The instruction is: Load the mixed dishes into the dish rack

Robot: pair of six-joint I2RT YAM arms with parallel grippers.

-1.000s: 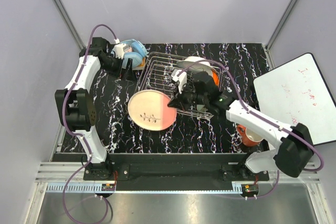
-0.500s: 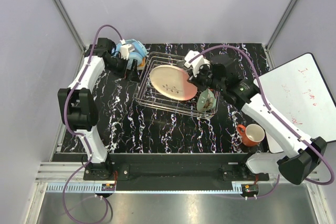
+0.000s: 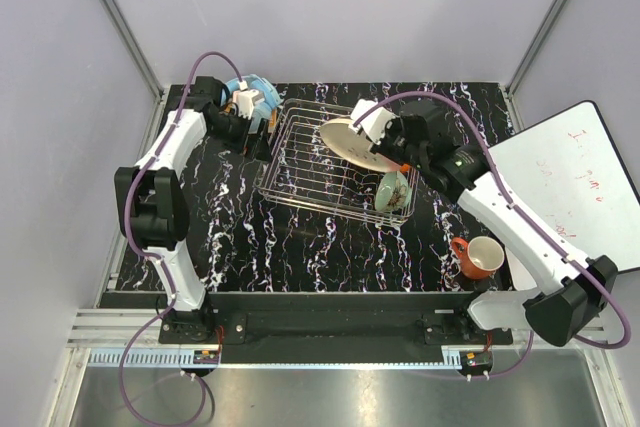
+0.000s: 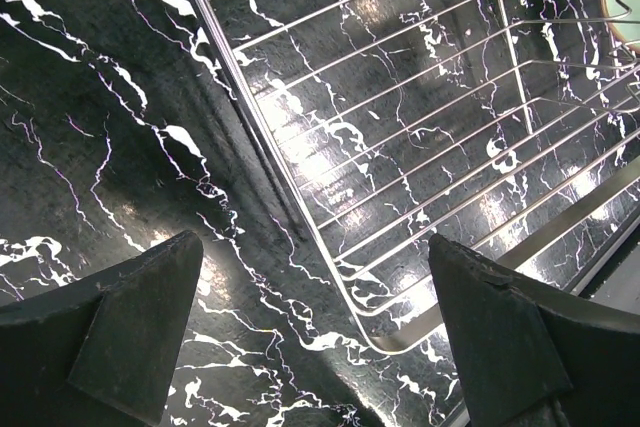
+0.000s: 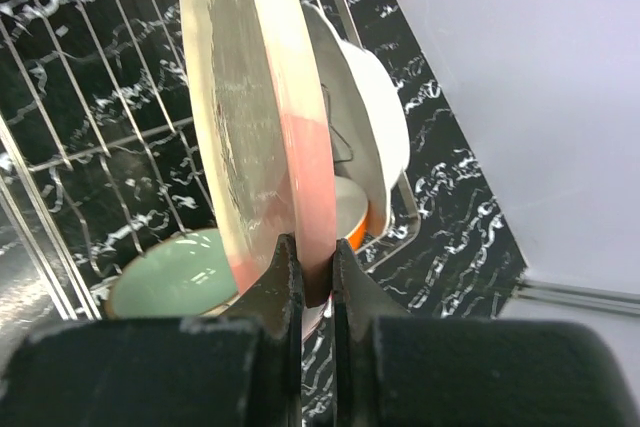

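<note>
Pink-and-cream plate tilted on edge over dish rack's far right corner, likely to slot upright. Left wrist: left gripper spread wide, empty, by rack's near left corner. Right wrist: right gripper pinches plate rim above pale green bowl.

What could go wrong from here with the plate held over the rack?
The right pincer pinches the pink-and-cream plate only at its rim, so it might slip. The plate hangs close to the white dish and the pale green bowl; lowering it could knock either. The open left pincer sits at a corner of the dish rack and might nudge it.
</note>
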